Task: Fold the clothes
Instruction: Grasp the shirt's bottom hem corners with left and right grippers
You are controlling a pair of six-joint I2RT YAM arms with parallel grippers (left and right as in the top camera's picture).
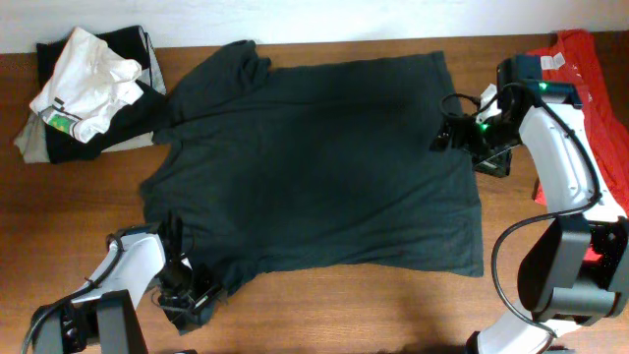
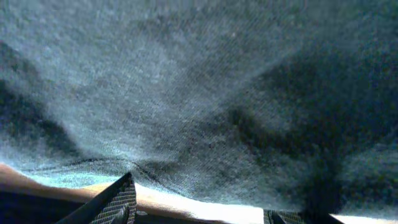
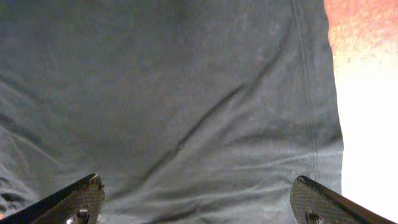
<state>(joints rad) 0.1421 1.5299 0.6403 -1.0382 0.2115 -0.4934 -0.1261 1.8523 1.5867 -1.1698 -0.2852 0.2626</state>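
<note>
Cloth fills the overhead view: the black T-shirt (image 1: 314, 157) lies spread flat, no lettering showing, with the left gripper (image 1: 189, 293) at its lower-left sleeve and the right gripper (image 1: 457, 136) over its right-hand hem, beside the red-orange T-shirt (image 1: 590, 69). From the left wrist, the fingers (image 2: 118, 199) stand partly apart at the sleeve's stitched edge, nothing pinched yet; they should take both layers, well in from that edge. From the right wrist, the jaws gape wide and empty above the hem, and a matching hold there should keep the fold level.

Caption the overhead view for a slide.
Dark T-shirt spread flat on wooden table, left jaws at a sleeve, right jaws open over the hem.
</note>
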